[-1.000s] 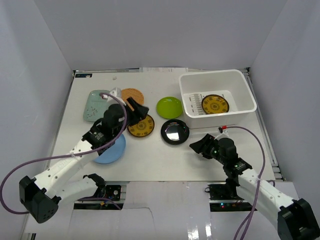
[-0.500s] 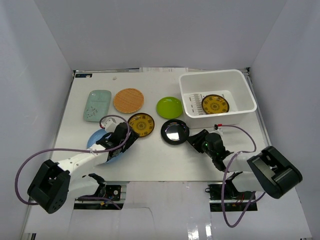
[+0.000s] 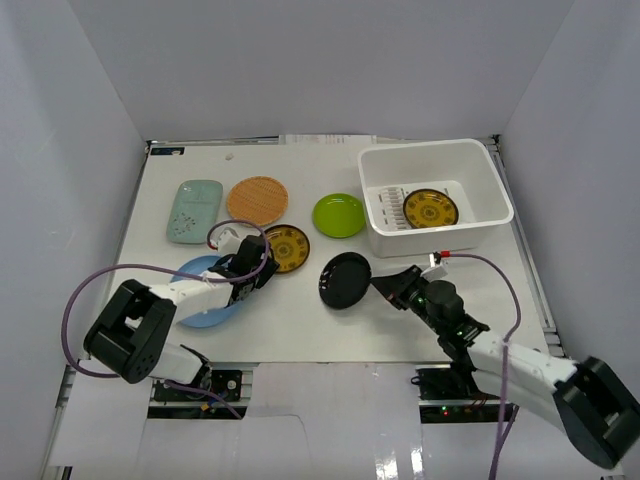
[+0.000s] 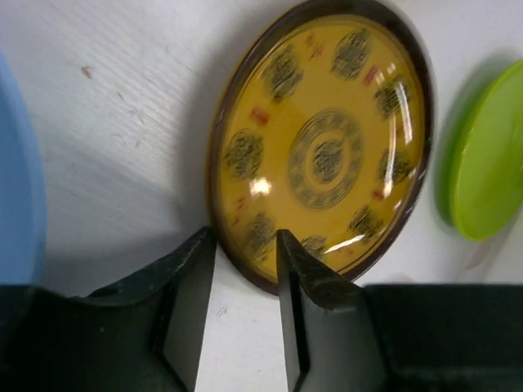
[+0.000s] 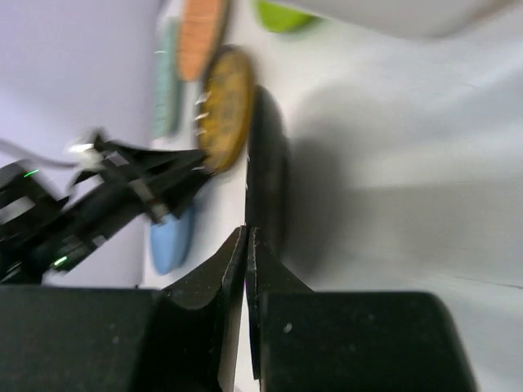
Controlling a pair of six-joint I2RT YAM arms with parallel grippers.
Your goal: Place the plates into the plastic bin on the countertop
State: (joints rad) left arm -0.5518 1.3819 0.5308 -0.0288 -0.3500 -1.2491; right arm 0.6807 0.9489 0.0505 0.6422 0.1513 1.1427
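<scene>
The plastic bin [image 3: 482,172] holds one amber plate [image 3: 431,209]; right pincer [image 3: 377,289] pinches black plate [image 3: 343,280], left pincer [image 4: 245,242] spread.

Bright even light; glare on amber plate [image 4: 323,151]; right-wrist view blurred.

Overhead view looks down on the countertop [image 3: 300,325]; both wrist views sit low, close, sharing the amber plate [image 4: 323,151]
</scene>
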